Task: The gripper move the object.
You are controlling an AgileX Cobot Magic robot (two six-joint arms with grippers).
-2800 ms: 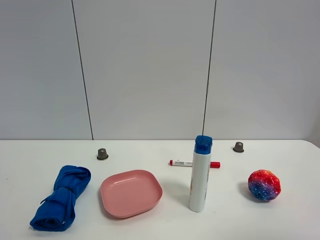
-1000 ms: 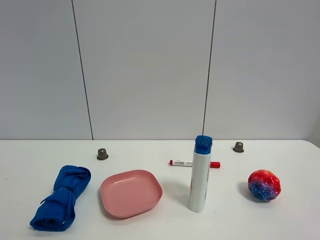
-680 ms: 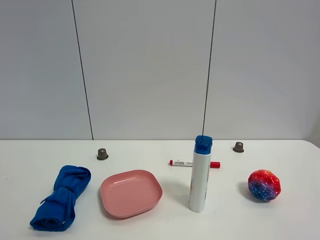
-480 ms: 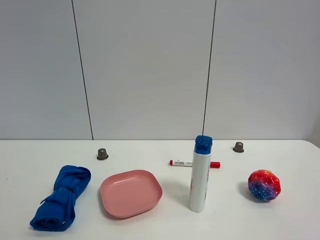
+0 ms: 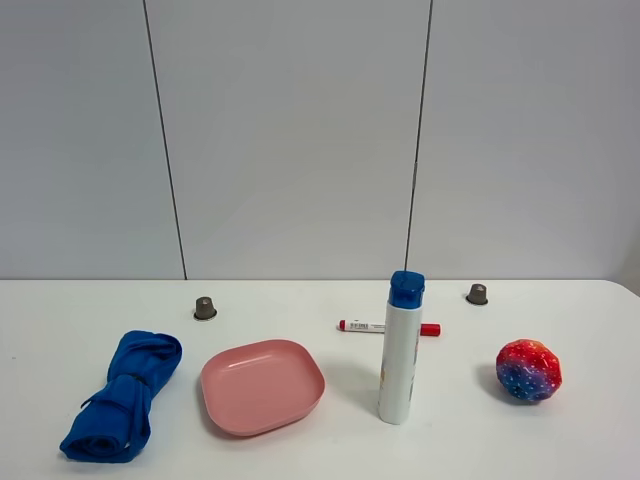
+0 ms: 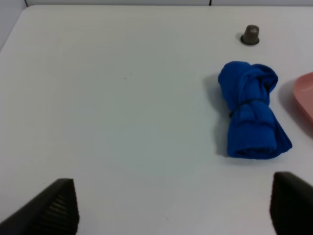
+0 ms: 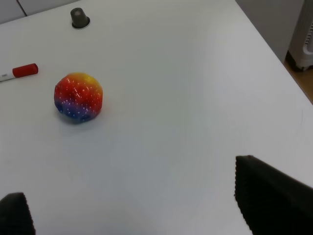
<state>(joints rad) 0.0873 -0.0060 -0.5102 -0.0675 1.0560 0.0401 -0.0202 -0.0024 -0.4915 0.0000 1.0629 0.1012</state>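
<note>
While both jaws gape: one blue cloth bundle point(image 5: 122, 397), two, seemingly, grey caps point(image 5: 205, 308).

The rolled cloth bundle point(image 5: 122, 396) is bright blue, the plate point(image 5: 262, 386) salmon pink. The bottle point(image 5: 401, 350) is white with a blue cap point(image 5: 406, 288). The marker point(image 5: 388, 327) has a white barrel and red ends. The ball point(image 5: 528, 370) is red, orange and blue with pale speckles. Two small caps point(image 5: 205, 308) are grey-brown, the table point(image 5: 320, 295) white, the fingertips point(image 6: 54, 209) black
</note>
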